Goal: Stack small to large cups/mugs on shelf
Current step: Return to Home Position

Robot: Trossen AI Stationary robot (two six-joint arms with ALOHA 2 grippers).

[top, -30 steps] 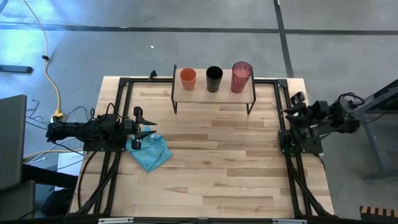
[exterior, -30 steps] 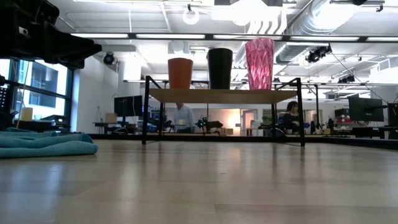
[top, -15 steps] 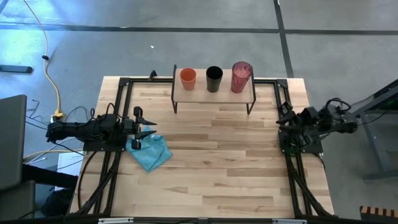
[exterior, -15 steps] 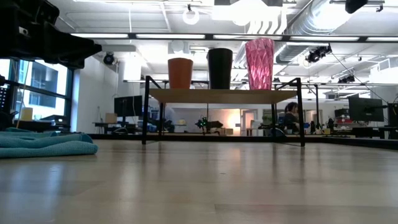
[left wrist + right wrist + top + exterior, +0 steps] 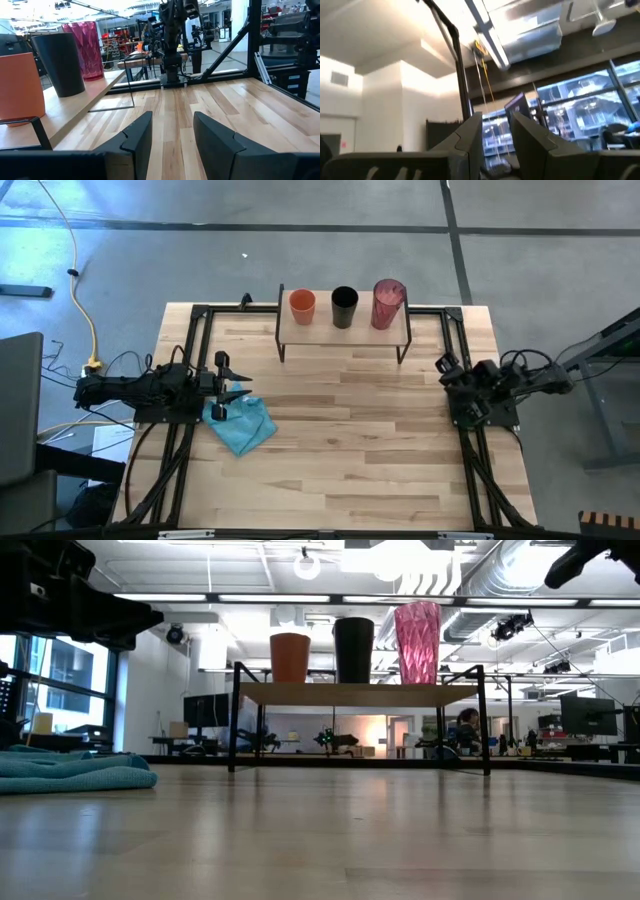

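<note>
Three cups stand upright in a row on the shelf [image 5: 343,330] at the table's far edge: the short orange cup [image 5: 302,305], the black cup [image 5: 344,307] and the tall pink ribbed tumbler [image 5: 387,303]. The low view shows the orange cup [image 5: 290,657], the black cup [image 5: 353,650] and the tumbler [image 5: 417,642] on the board [image 5: 355,693]. My left gripper [image 5: 233,383] is open at the table's left side, beside the blue cloth. My right gripper [image 5: 444,366] is open at the right edge and points up at the ceiling [image 5: 496,135]. Neither holds anything.
A crumpled light blue cloth [image 5: 243,425] lies on the table just near of my left gripper. Black frame rails [image 5: 196,360] run along the table's left and right sides. The bare wood in the middle [image 5: 340,420] is free room. A person sits in the room behind [image 5: 465,725].
My right arm has drawn in from beyond the table's right edge toward the table and its near side, and its gripper has come into the top right corner of the low view. The left arm, the cups and the cloth have kept still.
</note>
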